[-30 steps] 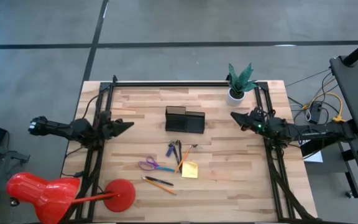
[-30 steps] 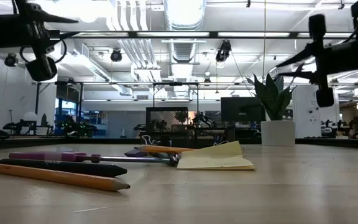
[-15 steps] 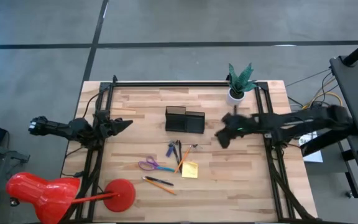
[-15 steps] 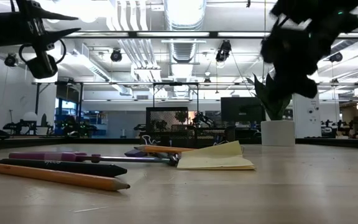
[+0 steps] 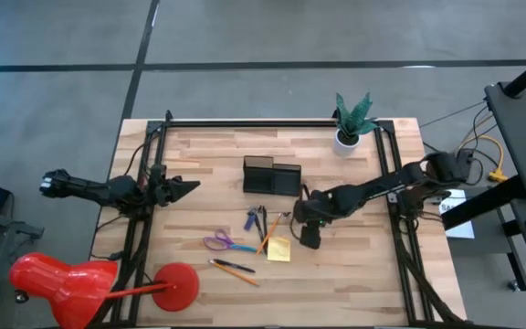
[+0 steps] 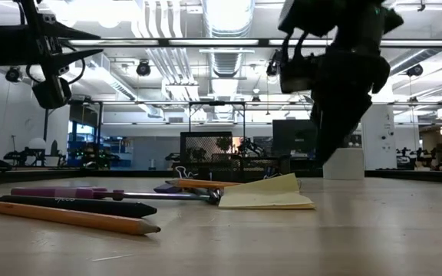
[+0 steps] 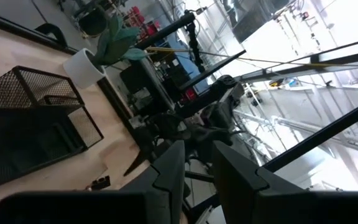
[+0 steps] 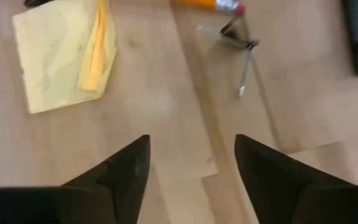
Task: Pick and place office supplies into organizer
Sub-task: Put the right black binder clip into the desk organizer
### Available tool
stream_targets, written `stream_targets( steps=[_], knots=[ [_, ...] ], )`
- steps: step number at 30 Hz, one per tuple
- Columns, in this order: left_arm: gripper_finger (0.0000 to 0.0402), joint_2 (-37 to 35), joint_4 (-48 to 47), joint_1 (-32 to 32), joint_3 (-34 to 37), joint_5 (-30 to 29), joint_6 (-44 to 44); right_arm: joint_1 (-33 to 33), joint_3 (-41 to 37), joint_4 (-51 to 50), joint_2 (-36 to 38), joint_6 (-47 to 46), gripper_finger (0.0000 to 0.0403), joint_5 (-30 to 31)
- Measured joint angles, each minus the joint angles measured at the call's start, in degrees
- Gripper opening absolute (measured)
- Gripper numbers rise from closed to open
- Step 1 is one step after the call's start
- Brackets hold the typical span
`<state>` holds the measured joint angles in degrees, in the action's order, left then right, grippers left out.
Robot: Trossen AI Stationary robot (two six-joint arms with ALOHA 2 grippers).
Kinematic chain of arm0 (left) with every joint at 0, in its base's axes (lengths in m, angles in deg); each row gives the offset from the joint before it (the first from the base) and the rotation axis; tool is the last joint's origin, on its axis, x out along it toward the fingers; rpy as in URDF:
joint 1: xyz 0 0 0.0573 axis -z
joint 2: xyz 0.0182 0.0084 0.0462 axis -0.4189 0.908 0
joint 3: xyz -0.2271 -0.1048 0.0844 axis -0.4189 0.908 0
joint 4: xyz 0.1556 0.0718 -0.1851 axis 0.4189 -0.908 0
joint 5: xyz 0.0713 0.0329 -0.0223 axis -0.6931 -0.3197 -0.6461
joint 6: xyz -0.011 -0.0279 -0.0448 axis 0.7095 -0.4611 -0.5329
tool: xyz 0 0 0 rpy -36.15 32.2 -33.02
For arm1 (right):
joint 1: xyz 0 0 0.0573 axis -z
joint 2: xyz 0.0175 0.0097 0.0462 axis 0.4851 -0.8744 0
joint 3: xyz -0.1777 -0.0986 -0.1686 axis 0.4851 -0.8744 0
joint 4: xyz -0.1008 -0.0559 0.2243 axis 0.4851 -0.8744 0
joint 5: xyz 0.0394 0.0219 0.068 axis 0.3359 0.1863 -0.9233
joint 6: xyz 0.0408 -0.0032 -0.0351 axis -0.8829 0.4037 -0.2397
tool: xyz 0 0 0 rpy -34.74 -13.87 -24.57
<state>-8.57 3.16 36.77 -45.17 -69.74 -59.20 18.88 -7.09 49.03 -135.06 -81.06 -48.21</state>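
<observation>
black mesh organizer [image 5: 271, 175] sits mid-table toward the far edge, upright, apart from the supplies. supplies lie in a loose cluster nearer the front edge: yellow pad [image 5: 278, 249] with its top sheets curled up, scissors [image 5: 224, 242] left of it, pens [image 5: 259, 222] between pad and organizer, pencils [image 5: 236, 269] nearest the front edge. a small binder clip [image 8: 238, 35] lies on the wood near an orange pencil's eraser end.

right gripper [image 5: 310, 235] is reached in over the table, pointing down just right of the pad, above bare wood. fingers [image 8: 120, 177] are spread wide with nothing between them; wrist view shows the pad [image 8: 64, 51] ahead of the fingertips, not touched. low view shows the arm [image 6: 342, 73] hanging above the table behind the pad [image 6: 267, 195], tip clear of the surface.

left gripper [image 5: 183, 187] hovers by the table's left side, level with the organizer, well apart from everything. fingers [image 7: 169, 171] stand narrowly apart, holding nothing; the organizer [image 7: 33, 121] and plant pot [image 7: 86, 65] show ahead of it.

red lamp [image 5: 89, 281] at the front-left corner, plant [image 5: 352, 120] at the far right edge.
</observation>
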Motion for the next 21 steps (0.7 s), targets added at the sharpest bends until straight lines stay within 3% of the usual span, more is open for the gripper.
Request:
stream_targets(
  steps=[6,16,21],
  knots=[
    [0.0066,0.39,-0.24,-0.02,0.54,0.04,0.54,0.50,2.02,-0.21,-1.92,0.02,0.0235,9.81],
    [0.0066,0.35,-0.38,-0.02,0.76,0.10,0.57,3.33,8.72,1.60,-13.17,3.49,0.0216,7.32],
    [0.0066,0.85,-0.32,-0.02,0.83,0.10,0.57,4.56,11.44,0.59,-15.76,3.61,0.0168,5.85]
  ],
)
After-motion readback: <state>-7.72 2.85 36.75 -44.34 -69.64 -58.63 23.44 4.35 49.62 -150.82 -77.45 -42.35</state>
